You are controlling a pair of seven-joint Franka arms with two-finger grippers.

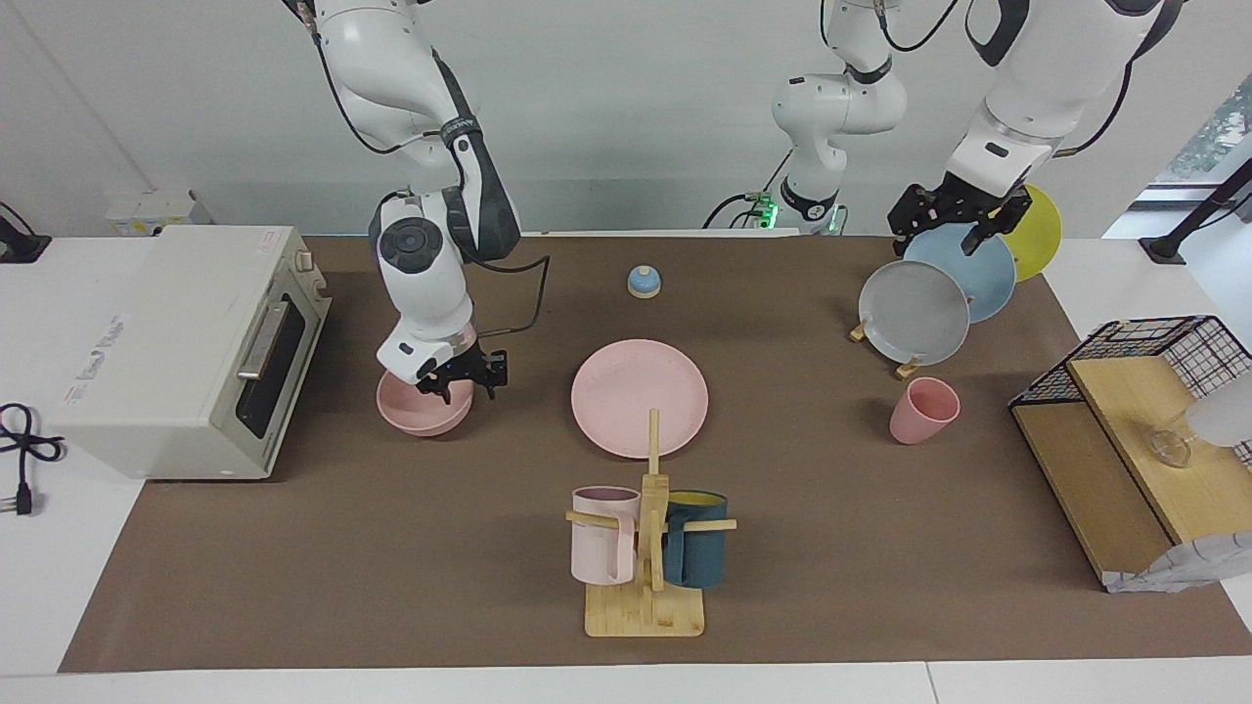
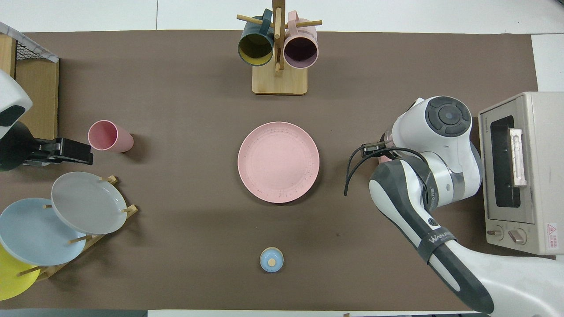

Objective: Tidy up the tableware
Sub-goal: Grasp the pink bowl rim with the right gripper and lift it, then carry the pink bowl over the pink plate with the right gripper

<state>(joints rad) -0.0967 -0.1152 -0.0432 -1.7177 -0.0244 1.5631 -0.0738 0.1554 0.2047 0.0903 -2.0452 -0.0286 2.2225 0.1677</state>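
Observation:
The pink bowl (image 1: 416,411) sits on the mat in front of the toaster oven; the right arm hides nearly all of it in the overhead view. My right gripper (image 1: 462,378) is down at the bowl's rim, on the side toward the pink plate (image 1: 640,398) (image 2: 278,162) at the mat's middle. The pink cup (image 1: 919,411) (image 2: 108,136) stands upright toward the left arm's end. My left gripper (image 1: 954,223) (image 2: 86,152) hangs open and holds nothing, near the grey plate on the rack.
A toaster oven (image 1: 166,352) stands beside the bowl. A wooden mug tree (image 1: 646,548) with a pale pink and a teal mug is farther out than the plate. A rack (image 1: 915,313) holds grey, blue and yellow plates. A wire shelf (image 1: 1125,430) and a small blue bell (image 1: 644,282) are also there.

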